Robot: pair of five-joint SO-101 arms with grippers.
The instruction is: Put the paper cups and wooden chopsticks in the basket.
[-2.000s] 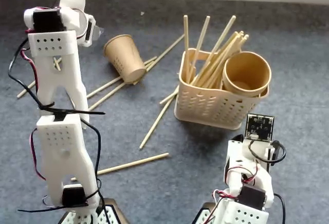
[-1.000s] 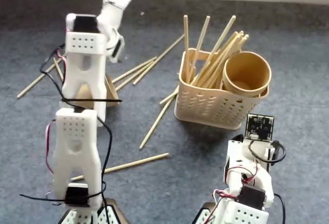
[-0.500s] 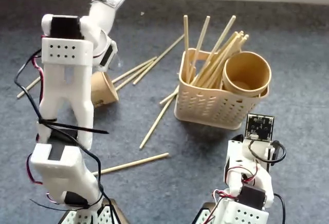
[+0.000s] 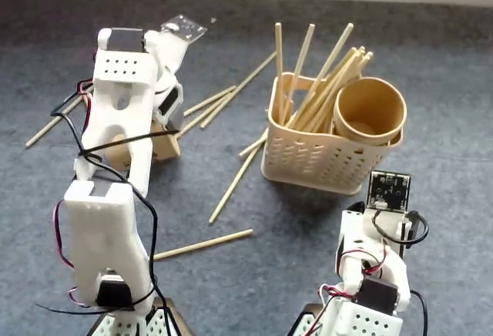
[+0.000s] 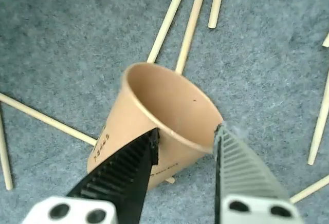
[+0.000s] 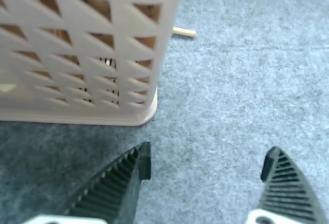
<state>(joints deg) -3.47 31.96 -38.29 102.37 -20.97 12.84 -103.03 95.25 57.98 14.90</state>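
Left gripper [image 5: 186, 130] over a tipped paper cup [image 5: 154, 98].
Jaws half-open astride its rim, ready to pinch; right gripper [image 6: 208, 154] gapes empty at the basket's [image 6: 77, 54] five o'clock.

Above the basket [image 4: 308, 159], upright chopsticks [image 4: 278, 58] crowd the 9-to-12 o'clock side and a paper cup [image 4: 370, 110] fills the 3 o'clock corner, leaving little way in. Bare carpet [image 4: 454, 66] lies open beyond the basket's 3 o'clock. At its 9 o'clock, loose chopsticks [image 4: 235, 184] litter the ground and the left arm [image 4: 123, 112] stands over a fallen cup [image 5: 154, 121].
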